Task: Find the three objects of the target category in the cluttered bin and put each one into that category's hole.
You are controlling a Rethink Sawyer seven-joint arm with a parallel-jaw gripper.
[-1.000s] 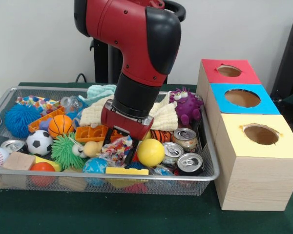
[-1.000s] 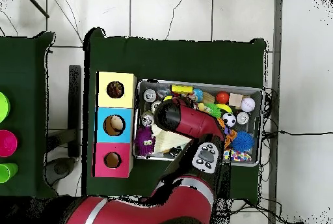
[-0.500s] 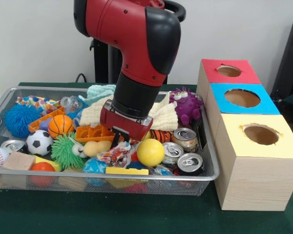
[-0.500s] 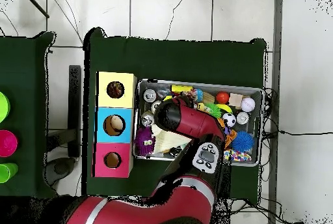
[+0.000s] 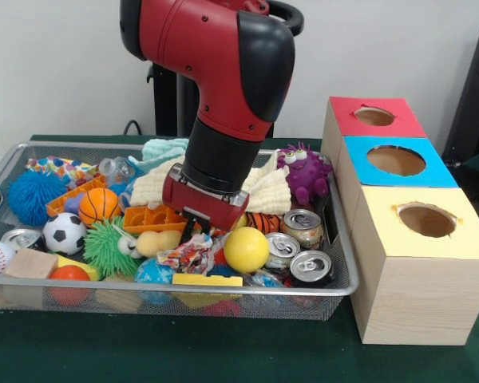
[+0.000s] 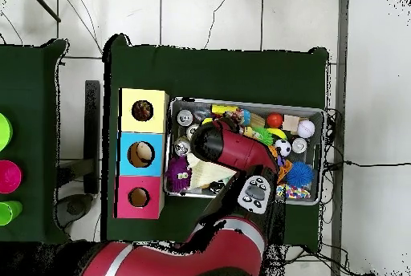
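At the front of the wide silver wire-mesh tray [image 5: 0,179] a crumpled, brightly printed wrapper [image 5: 188,257] lies between a blue ball [image 5: 153,271] and a smooth yellow ball [image 5: 246,249]. Just above it hangs the red arm's gripper [image 5: 198,234]; its fingers are pinched together.

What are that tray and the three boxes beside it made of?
The cluttered bin looks like silver metal wire mesh with a thicker wire rim. The three boxes look like pale wood, grain showing, their tops covered in what seems matte coloured paper.
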